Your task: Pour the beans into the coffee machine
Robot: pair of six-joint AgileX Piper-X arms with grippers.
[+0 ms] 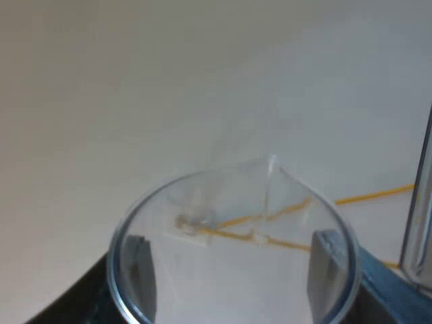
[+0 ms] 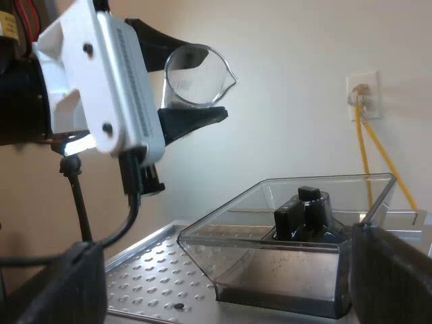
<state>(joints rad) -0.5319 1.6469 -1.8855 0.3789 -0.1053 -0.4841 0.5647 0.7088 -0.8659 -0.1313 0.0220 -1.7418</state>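
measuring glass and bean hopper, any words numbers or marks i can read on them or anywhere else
None can be read.
On the measuring glass: clear wall, no scale or print visible.
On the bean hopper: no label visible.
On the espresso machine's perforated top: no writing.
On the wall socket: no writing.

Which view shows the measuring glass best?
Left wrist view: it looks into the measuring glass, gripped by the left gripper, with no beans visible inside. Right wrist view shows it side-on, tilted, higher than the bean hopper.
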